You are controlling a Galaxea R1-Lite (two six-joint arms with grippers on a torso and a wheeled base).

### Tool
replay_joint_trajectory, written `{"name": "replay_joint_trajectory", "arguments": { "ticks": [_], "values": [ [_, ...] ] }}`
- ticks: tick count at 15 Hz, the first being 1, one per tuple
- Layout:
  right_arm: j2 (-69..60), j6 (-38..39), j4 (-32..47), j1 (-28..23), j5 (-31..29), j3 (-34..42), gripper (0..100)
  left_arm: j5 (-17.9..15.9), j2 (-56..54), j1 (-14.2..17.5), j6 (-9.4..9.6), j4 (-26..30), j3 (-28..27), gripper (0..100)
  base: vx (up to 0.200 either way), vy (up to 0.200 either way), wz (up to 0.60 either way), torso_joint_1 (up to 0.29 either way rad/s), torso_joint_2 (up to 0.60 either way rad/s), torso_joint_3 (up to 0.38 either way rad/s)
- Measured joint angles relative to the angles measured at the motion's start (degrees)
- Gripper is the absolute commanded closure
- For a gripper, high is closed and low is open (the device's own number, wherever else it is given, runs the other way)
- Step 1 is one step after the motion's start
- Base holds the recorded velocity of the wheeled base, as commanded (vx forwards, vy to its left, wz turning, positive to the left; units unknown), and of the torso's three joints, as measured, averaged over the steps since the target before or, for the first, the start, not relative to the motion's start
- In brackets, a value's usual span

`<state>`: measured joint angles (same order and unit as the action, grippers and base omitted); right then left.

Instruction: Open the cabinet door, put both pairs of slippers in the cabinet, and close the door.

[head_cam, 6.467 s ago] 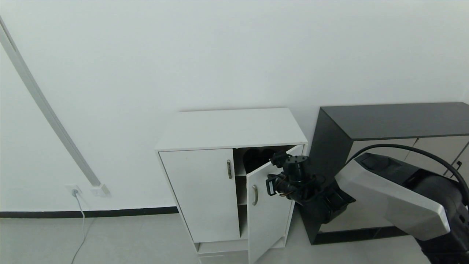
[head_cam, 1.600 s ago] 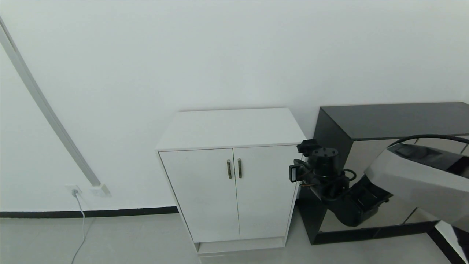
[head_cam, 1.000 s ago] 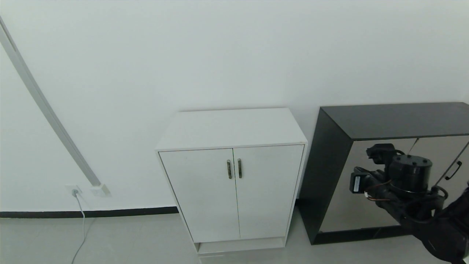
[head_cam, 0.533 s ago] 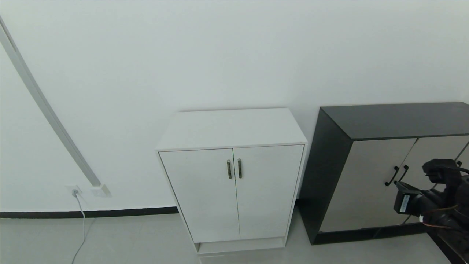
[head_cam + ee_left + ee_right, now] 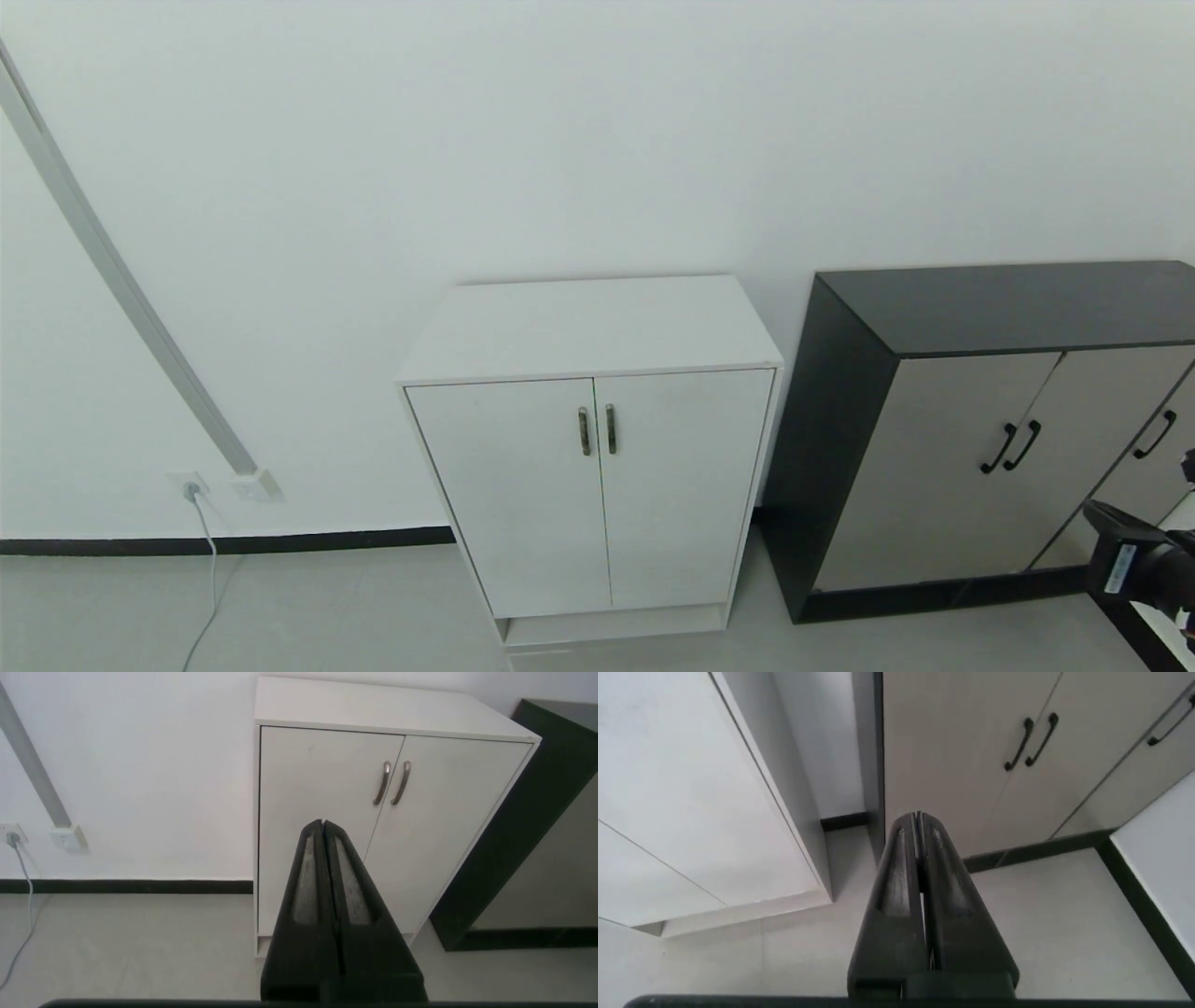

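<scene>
Evidently, we find the task at or very near its end. The dark sideboard stands just beside the cabinet, on its right in the head view. Both stand with their backs to the wall.

The cabinet's left door and right door lie flush with its frame. Their handles sit side by side at the meeting edge, so the closing step appears done.

We judge the slippers to be inside the cabinet, behind those doors (hidden, so we cannot verify either pair).

The left gripper faces the cabinet front, well apart from it. Its fingers are pressed together with nothing between them. The right gripper hangs low, off to the cabinet's right and in front of the sideboard. Its fingers are likewise drawn together and empty.

In our judgement nothing is left to do, unless the contents are to be confirmed.
</scene>
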<state>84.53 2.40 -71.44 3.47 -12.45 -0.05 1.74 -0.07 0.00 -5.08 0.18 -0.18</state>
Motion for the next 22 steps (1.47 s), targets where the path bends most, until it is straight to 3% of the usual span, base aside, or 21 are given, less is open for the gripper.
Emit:
{"name": "replay_joint_trajectory", "arguments": {
  "ticks": [15, 22],
  "values": [
    [-45.2, -0.2, 54.9, 0.0, 8.5, 0.0, 100, 0.0, 0.0, 0.0, 0.0, 0.0, 0.0, 100, 0.0, 0.0, 0.0, 0.0, 0.0, 0.0],
    [-63.1, -0.9, 69.9, 2.0, 11.5, -0.1, 100, 0.0, 0.0, 0.0, 0.02, 0.0, 0.0, 100, 0.0, 0.0, 0.0, 0.0, 0.0, 0.0]
  ]
}}
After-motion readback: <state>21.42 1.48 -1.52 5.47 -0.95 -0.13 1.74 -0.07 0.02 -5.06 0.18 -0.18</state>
